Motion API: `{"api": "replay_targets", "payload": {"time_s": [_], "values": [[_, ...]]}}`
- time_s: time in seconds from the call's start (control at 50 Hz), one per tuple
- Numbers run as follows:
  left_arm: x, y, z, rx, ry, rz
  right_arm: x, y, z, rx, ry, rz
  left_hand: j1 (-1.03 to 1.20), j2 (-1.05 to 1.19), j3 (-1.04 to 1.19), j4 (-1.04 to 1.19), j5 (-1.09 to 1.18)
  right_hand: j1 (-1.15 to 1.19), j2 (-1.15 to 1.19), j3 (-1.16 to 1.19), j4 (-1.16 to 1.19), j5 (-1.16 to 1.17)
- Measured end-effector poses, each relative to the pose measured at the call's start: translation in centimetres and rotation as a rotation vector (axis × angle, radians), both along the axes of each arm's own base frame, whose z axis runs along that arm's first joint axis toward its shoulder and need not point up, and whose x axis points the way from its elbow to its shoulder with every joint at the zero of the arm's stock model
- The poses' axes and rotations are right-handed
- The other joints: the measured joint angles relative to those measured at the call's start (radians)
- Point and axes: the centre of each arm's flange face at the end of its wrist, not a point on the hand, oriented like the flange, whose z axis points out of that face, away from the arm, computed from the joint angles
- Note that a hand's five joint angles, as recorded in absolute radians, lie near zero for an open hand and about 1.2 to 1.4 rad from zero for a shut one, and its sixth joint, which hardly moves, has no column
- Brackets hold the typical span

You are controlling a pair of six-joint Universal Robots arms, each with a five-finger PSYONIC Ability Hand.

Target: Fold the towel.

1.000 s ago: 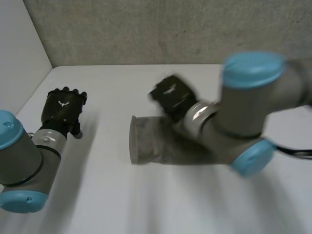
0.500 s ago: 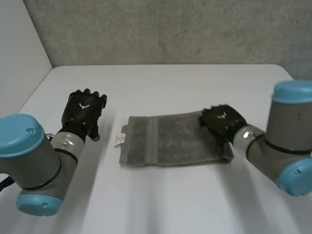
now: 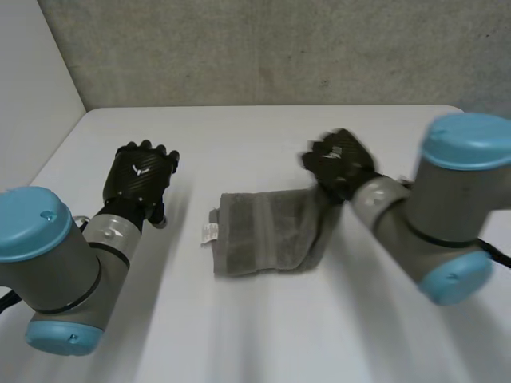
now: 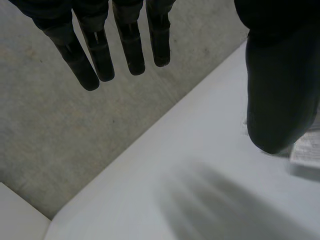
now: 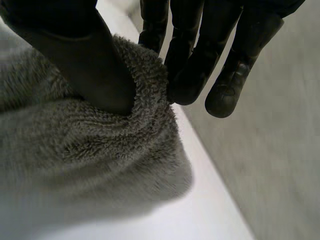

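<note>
I see a small white label (image 3: 209,232) at the left end of the grey towel (image 3: 267,231), its print too small for me to read. The towel lies on the white table (image 3: 263,319) between my two hands, its right end lifted. My right hand (image 3: 339,163) pinches that end between thumb and fingers (image 5: 190,75). My left hand (image 3: 142,177) hangs near the label, fingers straight, holding nothing. A rough grey wall (image 3: 263,48) backs the table.
</note>
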Motion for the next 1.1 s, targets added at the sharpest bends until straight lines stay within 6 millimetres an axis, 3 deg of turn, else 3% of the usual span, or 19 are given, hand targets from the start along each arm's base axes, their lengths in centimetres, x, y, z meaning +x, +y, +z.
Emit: {"api": "replay_targets", "payload": {"time_s": [0.08,0.14,0.18,0.24,0.3,0.36,0.54,0.68,0.88,0.96,1.1], "values": [[-0.1,-0.2,0.9,-0.026,0.013,0.002,4.4,3.3,-0.2,-0.030,0.027,0.148,0.000,0.000,0.000,0.000,0.000,0.000,0.000,0.000,0.000,0.000],[-0.1,-0.5,1.8,-0.051,0.027,0.006,7.6,7.0,-2.1,-0.030,0.100,0.285,0.000,0.000,0.000,0.000,0.000,0.000,0.000,0.000,0.000,0.000],[-0.1,-0.6,2.1,-0.060,0.033,0.010,8.7,8.8,-3.5,-0.020,0.149,0.344,0.000,0.000,0.000,0.000,0.000,0.000,0.000,0.000,0.000,0.000],[0.0,-0.7,2.5,-0.071,0.041,0.025,9.6,11.3,-6.0,0.021,0.233,0.413,-0.001,0.000,-0.001,-0.001,-0.001,-0.324,-0.407,-0.429,-0.416,-0.407],[-0.1,-0.7,2.7,-0.075,0.046,0.035,9.5,11.9,-7.0,0.067,0.258,0.420,-0.001,0.000,-0.001,-0.001,-0.004,-0.781,-0.852,-0.856,-0.866,-0.873],[-0.3,-0.5,2.8,-0.076,0.052,0.035,8.9,11.3,-6.6,0.117,0.230,0.381,-0.001,-0.001,-0.002,-0.002,-0.005,-0.927,-1.008,-1.075,-1.078,-1.054],[-2.1,0.3,2.4,-0.041,0.118,-0.016,4.1,5.3,-2.3,0.334,-0.083,0.098,0.000,0.000,0.000,0.000,-0.003,-0.928,-1.010,-1.088,-1.082,-1.054],[-4.0,1.3,0.4,0.058,0.195,-0.072,0.9,2.5,-2.7,0.452,-0.200,-0.032,0.001,0.000,0.001,0.000,0.002,-0.928,-1.010,-1.088,-1.082,-1.054],[-5.3,2.9,-4.2,0.215,0.139,-0.103,0.3,1.6,-7.3,0.556,-0.152,-0.060,0.006,0.005,0.009,0.008,0.010,-0.953,-1.010,-1.088,-1.082,-1.054],[-5.3,2.9,-4.0,0.216,0.136,-0.101,0.3,1.8,-7.4,0.555,-0.153,-0.057,0.006,0.005,0.009,0.008,0.010,-0.972,-1.010,-1.088,-1.082,-1.054],[-5.1,2.6,-1.7,0.165,0.172,-0.098,0.1,2.4,-5.1,0.494,-0.194,-0.038,0.006,0.005,0.009,0.008,0.010,-0.972,-1.010,-1.088,-1.082,-1.054]]}}
